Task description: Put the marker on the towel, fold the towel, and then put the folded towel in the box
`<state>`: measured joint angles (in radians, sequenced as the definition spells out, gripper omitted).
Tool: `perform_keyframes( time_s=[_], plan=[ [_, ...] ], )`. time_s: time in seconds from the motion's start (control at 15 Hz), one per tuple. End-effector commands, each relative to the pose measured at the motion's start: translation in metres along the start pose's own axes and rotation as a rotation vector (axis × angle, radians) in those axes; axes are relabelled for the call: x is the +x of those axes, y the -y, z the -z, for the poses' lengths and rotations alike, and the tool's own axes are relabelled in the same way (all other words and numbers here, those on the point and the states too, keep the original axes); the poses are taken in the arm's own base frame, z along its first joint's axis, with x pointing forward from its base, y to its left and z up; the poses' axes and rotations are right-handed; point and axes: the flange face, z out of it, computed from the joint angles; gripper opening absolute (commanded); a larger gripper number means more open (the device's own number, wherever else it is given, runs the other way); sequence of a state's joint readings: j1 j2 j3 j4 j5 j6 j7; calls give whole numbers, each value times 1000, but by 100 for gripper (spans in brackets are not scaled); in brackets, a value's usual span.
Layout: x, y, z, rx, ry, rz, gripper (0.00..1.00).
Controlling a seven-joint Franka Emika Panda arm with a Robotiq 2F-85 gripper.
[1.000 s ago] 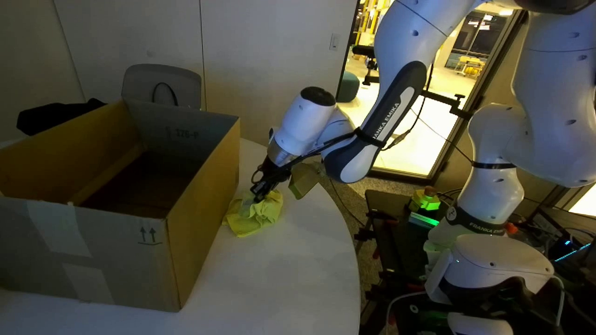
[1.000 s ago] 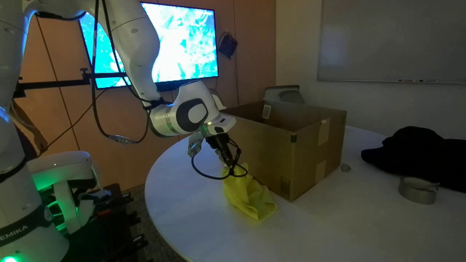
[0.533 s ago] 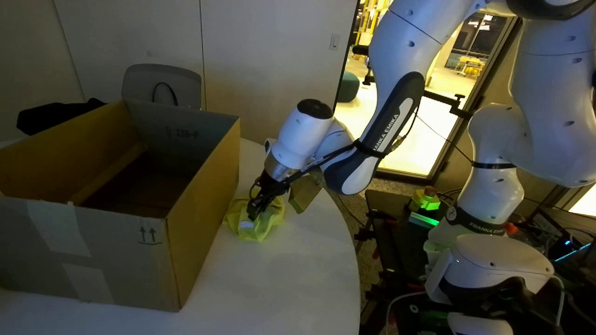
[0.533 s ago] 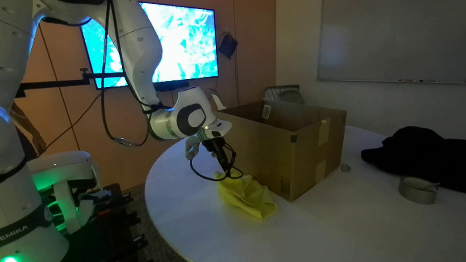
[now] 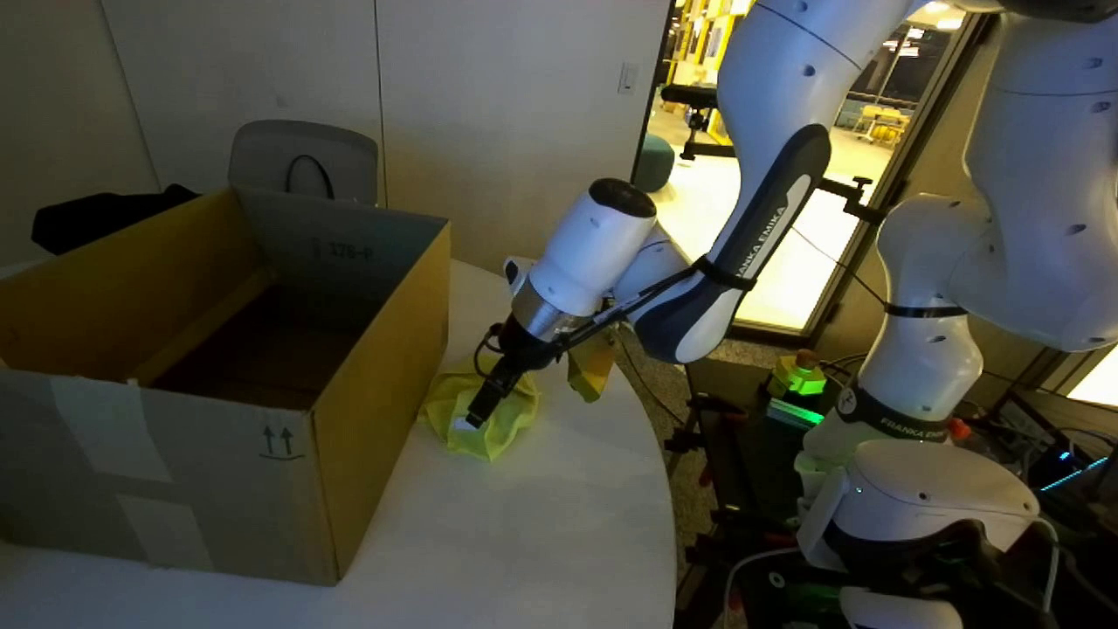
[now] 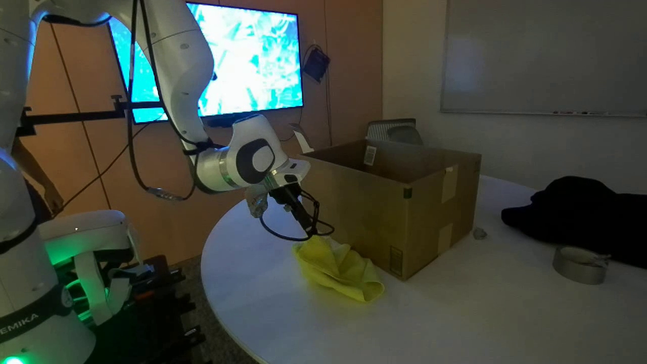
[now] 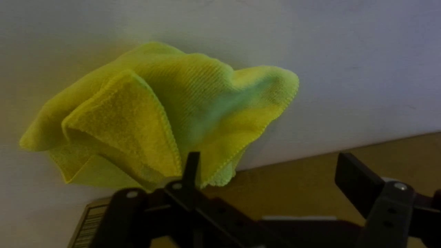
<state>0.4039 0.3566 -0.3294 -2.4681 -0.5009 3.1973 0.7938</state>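
Note:
The yellow-green towel lies crumpled on the table, with folds and a turned-up corner showing in the wrist view. Both exterior views have it close against the side of the cardboard box. My gripper is open, its fingers wide apart and nothing gripped between them. The left finger overlaps the towel's near edge in the wrist view; whether they touch I cannot tell. In an exterior view the gripper hangs tilted over the towel. The marker is hidden or out of view.
The box's side wall stands right beside the gripper. A roll of tape, a small grey lump and a black cloth are on the table beyond the box. The table's rounded edge runs on the robot's side.
The gripper came down with the towel's raised edge and let it go. That edge now lies lower and spread towards the robot. The arm has since drawn back slightly towards its base.

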Motion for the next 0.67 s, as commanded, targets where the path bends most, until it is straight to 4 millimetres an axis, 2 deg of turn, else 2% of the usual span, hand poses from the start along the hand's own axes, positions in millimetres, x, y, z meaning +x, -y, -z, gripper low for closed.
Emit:
perform_keyframes(
  time_s=[0.0,0.13,0.27,0.4,0.6],
  plan=[
    [-26,-3,35,46,2,88,100],
    [-48,-5,40,65,39,124,100],
    [-68,-12,36,66,81,120,100],
    [-87,-17,30,78,120,215,100],
    [-96,-32,19,70,168,384,100]
  ],
)
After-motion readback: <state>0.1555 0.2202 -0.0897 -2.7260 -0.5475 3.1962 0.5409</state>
